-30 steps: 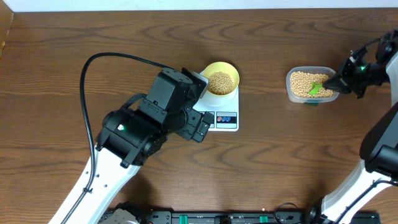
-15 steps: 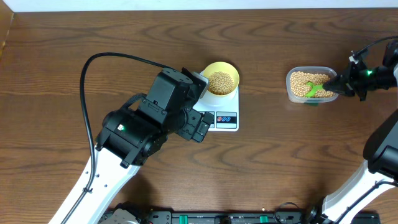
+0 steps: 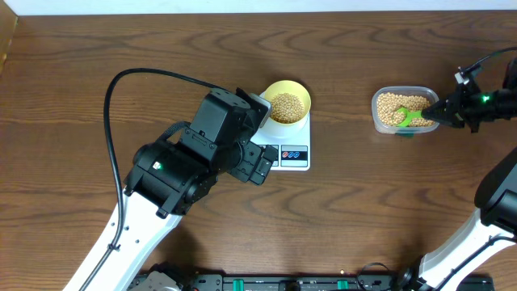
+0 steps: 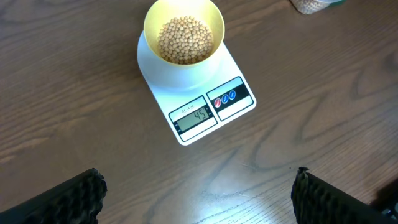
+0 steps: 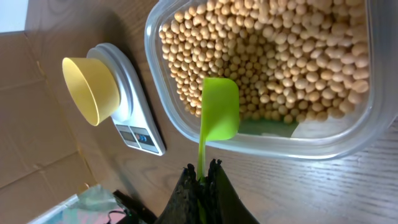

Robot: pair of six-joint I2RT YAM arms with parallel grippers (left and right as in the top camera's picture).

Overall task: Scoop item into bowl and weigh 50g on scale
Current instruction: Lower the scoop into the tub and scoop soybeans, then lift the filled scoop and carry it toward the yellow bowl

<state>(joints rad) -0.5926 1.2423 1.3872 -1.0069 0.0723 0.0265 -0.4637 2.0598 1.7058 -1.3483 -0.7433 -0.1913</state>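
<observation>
Starting nearest the camera, the left gripper [image 4: 198,180] shows only 2 black fingertips [image 4: 84,196], cut off by the view's bottom edge. They are spread wide over bare table [image 4: 74,112] and hold nothing. Beyond them the scale [image 4: 158,74] display seems to read 45, though faintly; from overhead the left arm hides that display. The bowl [image 4: 148,31] sits on the platform, partly filled with beans [image 4: 185,39].

The right gripper [image 5: 200,173] has its fingers pressed onto the scoop [image 5: 219,109] handle and hides most of it. The scoop's long axis runs away from the gripper. Its blade points into the tub [image 5: 311,146] over more beans and visibly carries none; whether it touches them cannot be told.

Compared with 1 second ago, the right gripper has hardly shifted but its wrist has turned. Bowl, scale and left arm are unmoved.
</observation>
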